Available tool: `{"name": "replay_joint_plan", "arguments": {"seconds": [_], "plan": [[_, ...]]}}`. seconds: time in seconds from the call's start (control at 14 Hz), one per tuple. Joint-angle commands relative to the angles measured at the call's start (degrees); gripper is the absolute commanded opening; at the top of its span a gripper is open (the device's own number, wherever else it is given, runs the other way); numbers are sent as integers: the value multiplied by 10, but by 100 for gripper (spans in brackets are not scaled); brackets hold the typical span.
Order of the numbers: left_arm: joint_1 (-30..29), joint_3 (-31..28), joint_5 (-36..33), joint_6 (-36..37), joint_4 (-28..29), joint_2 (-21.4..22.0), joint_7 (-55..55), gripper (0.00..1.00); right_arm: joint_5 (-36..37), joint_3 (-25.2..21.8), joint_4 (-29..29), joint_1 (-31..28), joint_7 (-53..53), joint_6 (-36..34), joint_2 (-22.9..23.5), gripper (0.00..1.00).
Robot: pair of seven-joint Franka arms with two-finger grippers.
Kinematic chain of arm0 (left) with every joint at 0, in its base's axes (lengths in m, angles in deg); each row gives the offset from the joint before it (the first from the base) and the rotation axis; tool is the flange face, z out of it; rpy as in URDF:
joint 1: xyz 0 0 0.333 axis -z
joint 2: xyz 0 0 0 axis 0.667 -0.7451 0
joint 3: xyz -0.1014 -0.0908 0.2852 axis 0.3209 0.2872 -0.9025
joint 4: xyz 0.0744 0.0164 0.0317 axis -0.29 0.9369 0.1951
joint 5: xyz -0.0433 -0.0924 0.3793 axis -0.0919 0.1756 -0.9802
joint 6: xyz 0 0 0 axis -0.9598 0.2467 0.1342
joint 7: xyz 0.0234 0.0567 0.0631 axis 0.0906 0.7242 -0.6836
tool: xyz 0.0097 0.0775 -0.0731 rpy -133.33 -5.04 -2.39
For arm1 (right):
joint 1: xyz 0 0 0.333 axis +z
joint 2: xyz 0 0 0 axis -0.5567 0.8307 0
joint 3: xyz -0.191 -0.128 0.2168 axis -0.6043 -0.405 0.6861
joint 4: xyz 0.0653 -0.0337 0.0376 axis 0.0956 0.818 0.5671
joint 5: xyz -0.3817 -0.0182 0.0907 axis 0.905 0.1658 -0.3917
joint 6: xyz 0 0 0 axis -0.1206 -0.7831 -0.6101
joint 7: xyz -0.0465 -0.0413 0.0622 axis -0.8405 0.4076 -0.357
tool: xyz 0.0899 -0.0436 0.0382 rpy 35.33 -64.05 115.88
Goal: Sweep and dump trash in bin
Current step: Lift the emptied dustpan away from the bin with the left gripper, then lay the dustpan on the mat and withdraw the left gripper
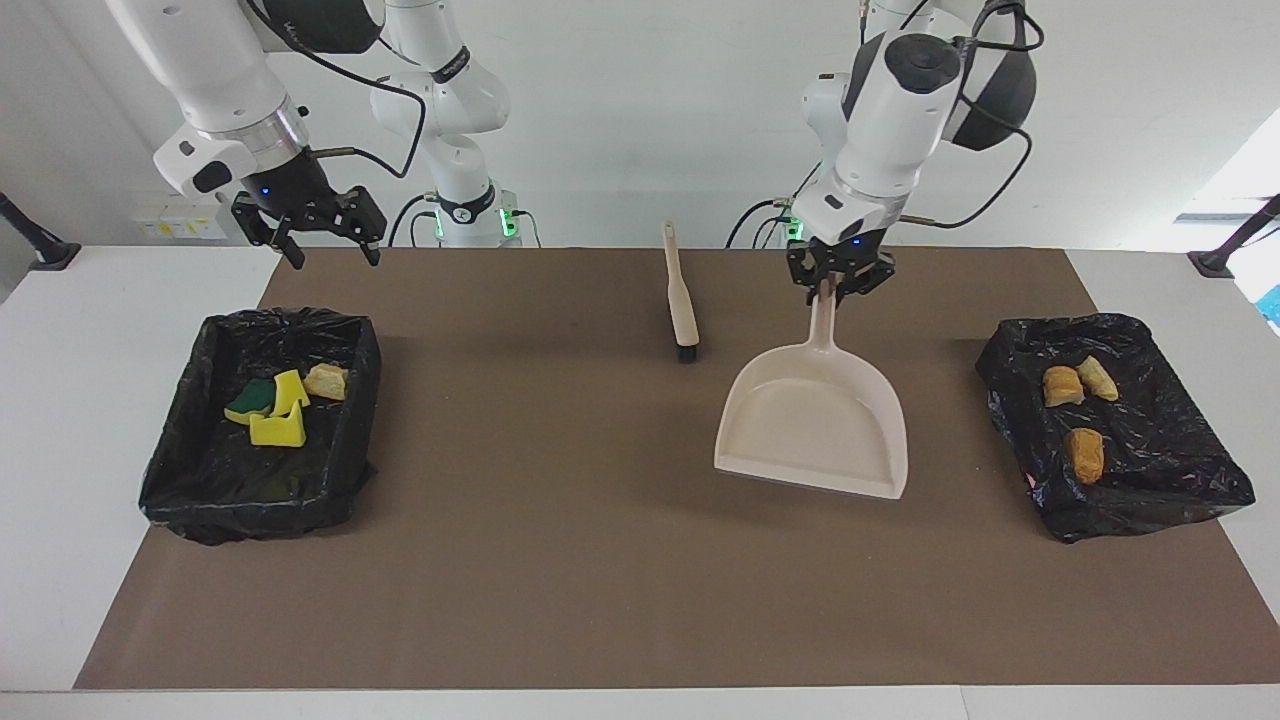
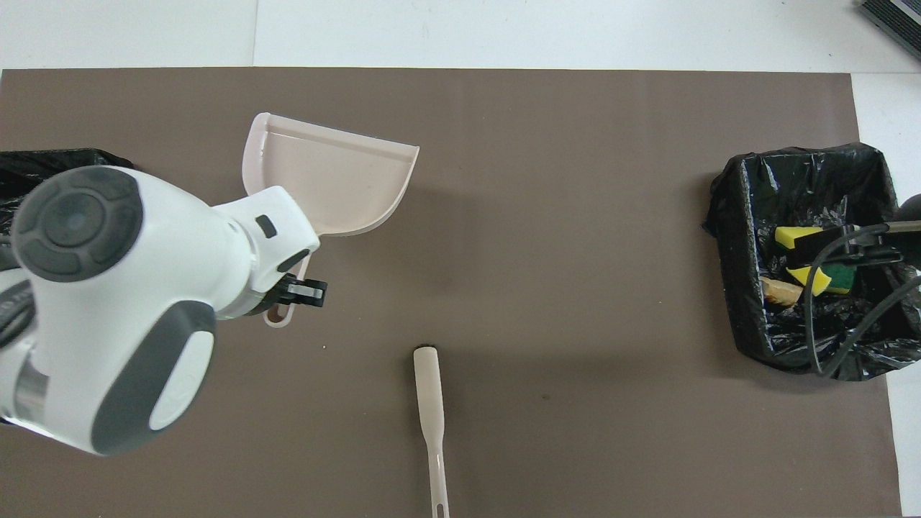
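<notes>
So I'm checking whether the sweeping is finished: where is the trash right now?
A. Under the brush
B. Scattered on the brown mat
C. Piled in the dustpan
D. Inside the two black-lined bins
D: the sponge pieces and a bread chunk lie in the bin at the right arm's end, three more bread chunks lie in the other bin, and the dustpan is empty.
</notes>
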Motion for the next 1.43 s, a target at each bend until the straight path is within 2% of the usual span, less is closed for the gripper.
{"name": "replay_joint_plan", "arguments": {"seconds": [0.0, 0.21, 0.36, 0.57, 0.79, 0.93, 1.0, 1.07, 1.14, 1.22, 1.36], "plan": [[61, -13, 8, -95, 4, -68, -84, 0, 6, 3, -2, -6, 9, -10, -5, 100], [76, -13, 8, -118, 12, -92, -73, 0, 6, 3, -2, -7, 10, -10, -4, 100], [78, -13, 8, -129, 35, -86, -38, 0, 6, 3, -2, -7, 10, -10, -4, 100], [91, -14, 9, -142, 54, -92, -48, 0, 6, 3, -2, -7, 10, -10, -4, 100], [93, -13, 9, -155, 67, -90, -150, 0, 6, 3, -2, -7, 10, -10, -4, 100], [94, -13, 9, -170, 72, -89, -162, 0, 6, 3, -1, -7, 10, -10, -4, 100], [94, -13, 9, -169, 74, -87, -162, 7, 6, 3, -2, -7, 10, -10, -4, 100], [94, -13, 9, -169, 74, -88, -163, 35, 6, 3, -2, -7, 10, -10, -4, 100], [93, -14, 9, -170, 72, -89, -154, 77, 6, 3, -2, -7, 10, -10, -4, 100], [93, -14, 9, -166, 70, -90, -154, 100, 6, 3, -2, -7, 10, -10, -4, 100], [85, -17, 8, -151, 65, -83, -159, 100, 6, 3, -2, -7, 10, -10, -5, 100]]}}
